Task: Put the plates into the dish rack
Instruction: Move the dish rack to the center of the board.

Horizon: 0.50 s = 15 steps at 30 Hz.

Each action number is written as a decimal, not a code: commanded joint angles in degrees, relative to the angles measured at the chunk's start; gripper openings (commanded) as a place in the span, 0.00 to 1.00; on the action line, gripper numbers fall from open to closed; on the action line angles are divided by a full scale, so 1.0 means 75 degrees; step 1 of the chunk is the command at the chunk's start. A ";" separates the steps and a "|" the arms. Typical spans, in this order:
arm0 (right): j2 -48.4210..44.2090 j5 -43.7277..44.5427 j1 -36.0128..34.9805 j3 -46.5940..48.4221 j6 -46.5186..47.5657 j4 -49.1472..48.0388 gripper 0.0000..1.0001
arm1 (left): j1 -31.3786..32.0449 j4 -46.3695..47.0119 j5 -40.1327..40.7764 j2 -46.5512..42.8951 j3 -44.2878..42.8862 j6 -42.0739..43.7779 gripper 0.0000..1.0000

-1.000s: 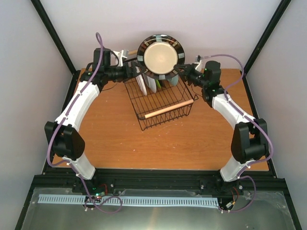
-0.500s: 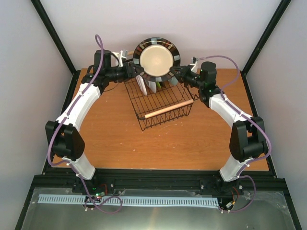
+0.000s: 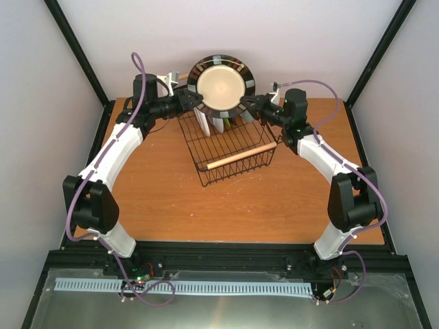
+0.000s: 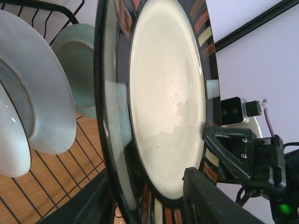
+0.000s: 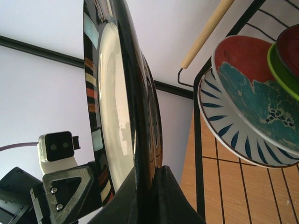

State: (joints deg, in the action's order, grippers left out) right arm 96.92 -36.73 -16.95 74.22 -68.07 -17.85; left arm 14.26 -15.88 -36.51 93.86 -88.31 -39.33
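Note:
The black-rimmed cream plate (image 3: 221, 83) is held on edge in the air above the far end of the black wire dish rack (image 3: 233, 161). My left gripper (image 3: 191, 100) is closing on its left rim and my right gripper (image 3: 250, 104) is shut on its right rim. In the left wrist view the plate (image 4: 168, 102) fills the frame, its rim between my gripper's (image 4: 149, 210) jaws. In the right wrist view the plate (image 5: 112, 107) is seen edge-on in my gripper (image 5: 154, 200). Other plates (image 3: 212, 120) stand in the rack below.
In the rack stand a mint green plate (image 4: 77, 70) and pale plate backs (image 4: 39, 93). The red and teal flower plate (image 5: 252, 88), the striped white plate (image 5: 229, 128), the lime plate (image 5: 280, 70) and a dark red plate (image 5: 292, 46) are there too. A wooden handle (image 3: 236, 156) spans the near side.
My right gripper has carried the black-rimmed plate a little to the left above the rack. The rack and the plates in it have not moved.

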 commanded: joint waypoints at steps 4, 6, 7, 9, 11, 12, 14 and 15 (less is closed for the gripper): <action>-0.0074 -0.0191 -0.0301 0.0347 -0.0100 -0.1457 0.03 | 0.0044 0.0500 0.0199 -0.0207 0.0057 -0.0276 0.34; -0.0057 -0.0200 -0.0345 0.0330 -0.0091 -0.1460 0.03 | 0.0044 0.0760 0.0287 -0.0259 0.0132 -0.0313 0.28; -0.0072 -0.0200 -0.0368 0.0308 -0.0079 -0.1454 0.03 | 0.0044 0.0767 0.0342 -0.0300 0.0154 -0.0330 0.26; -0.0131 -0.0141 -0.0371 0.0193 -0.0076 -0.1475 0.03 | 0.0044 0.0724 0.0452 -0.0353 0.0147 -0.0326 0.24; -0.0139 -0.0091 -0.0377 0.0101 -0.0060 -0.1504 0.03 | 0.0043 0.0627 0.0571 -0.0396 0.0114 -0.0277 0.23; -0.0141 -0.0058 -0.0377 0.0066 -0.0078 -0.1551 0.03 | 0.0044 0.0618 0.0624 -0.0408 0.0090 -0.0258 0.22; -0.0119 -0.0010 -0.0371 0.0032 -0.0158 -0.1699 0.03 | 0.0044 0.0287 0.0714 -0.0431 0.0025 -0.0206 0.21; -0.0121 0.0023 -0.0376 0.0029 -0.0168 -0.1725 0.03 | 0.0044 0.0207 0.0731 -0.0426 0.0004 -0.0199 0.20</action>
State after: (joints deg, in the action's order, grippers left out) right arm 97.45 -36.64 -19.05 73.76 -68.69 -20.16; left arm 14.22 -13.61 -32.71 93.23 -86.72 -41.50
